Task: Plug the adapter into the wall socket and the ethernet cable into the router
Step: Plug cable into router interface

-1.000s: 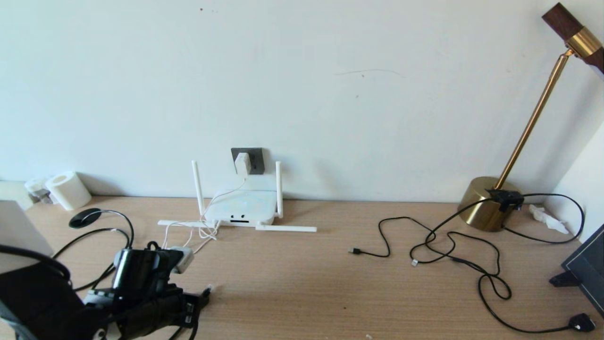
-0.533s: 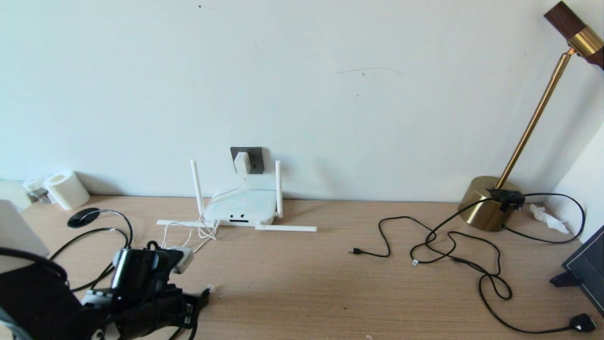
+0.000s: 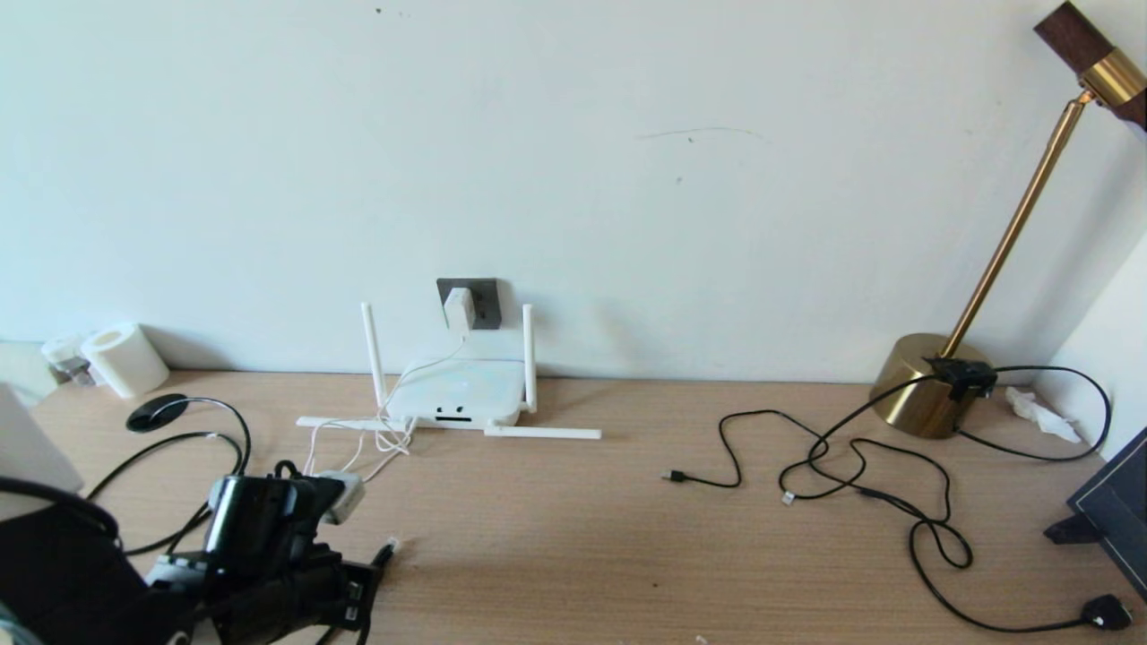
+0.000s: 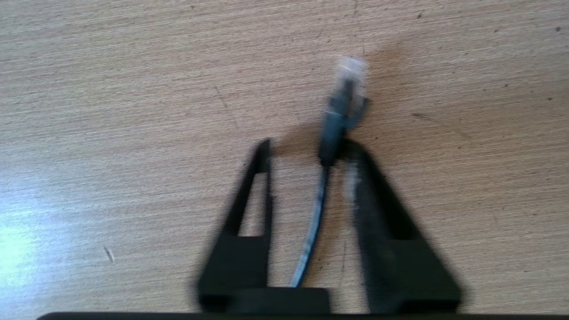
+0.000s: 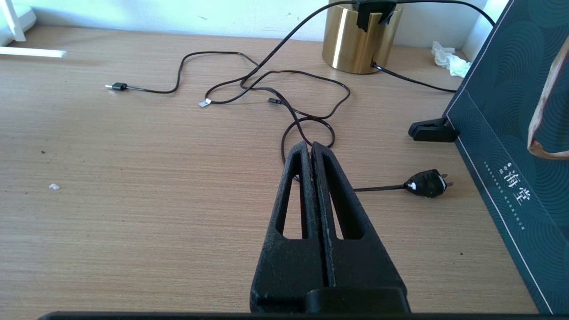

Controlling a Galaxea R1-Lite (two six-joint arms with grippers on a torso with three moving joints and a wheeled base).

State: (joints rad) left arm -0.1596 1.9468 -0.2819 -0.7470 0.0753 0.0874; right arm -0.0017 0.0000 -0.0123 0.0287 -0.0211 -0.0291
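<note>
Now the ethernet cable [image 4: 331, 133] lies between the left tool's [image 4: 306, 149] fingers.

Ethernet cable [image 4: 331, 129] connector blurred; router [image 3: 461, 399] ports indistinct

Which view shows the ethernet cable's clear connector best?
The left wrist view: the clear connector lies on the desk just beyond the left gripper. The head view shows only a tiny pale tip; the right wrist view shows none.

White adapter [image 3: 460, 308] plugged into grey wall socket [image 3: 484, 303], white router [image 3: 461, 396] below, black ethernet cable [image 4: 331, 133] on desk
</note>
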